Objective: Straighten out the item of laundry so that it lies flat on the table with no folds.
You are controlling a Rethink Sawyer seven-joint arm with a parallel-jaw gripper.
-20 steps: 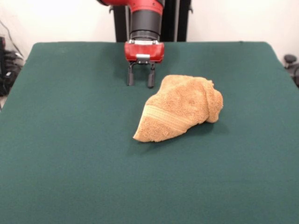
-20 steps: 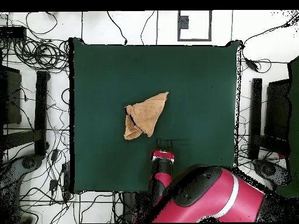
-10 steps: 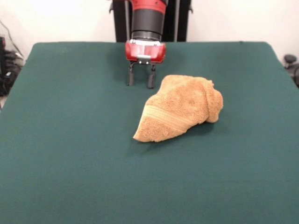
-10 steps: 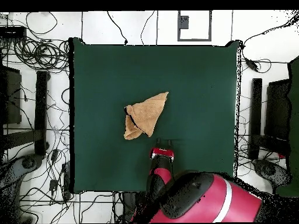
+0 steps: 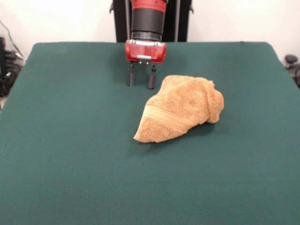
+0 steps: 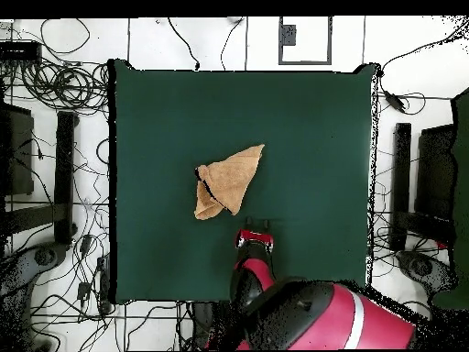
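Terry towel (image 5: 180,108) bunched mid-tabletop (image 5: 70,140): soft, light, floppy; grab a loose corner. Fingers (image 5: 141,76) open w/ nothing held, just beside.

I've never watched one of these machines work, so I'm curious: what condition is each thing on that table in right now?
Towel: folded over into a bunched wedge, not flat, lying loose near the middle of the table.
Gripper: open, empty, fingers pointing down beside the towel, not touching it.
Table: green cover smooth, only the towel on it.
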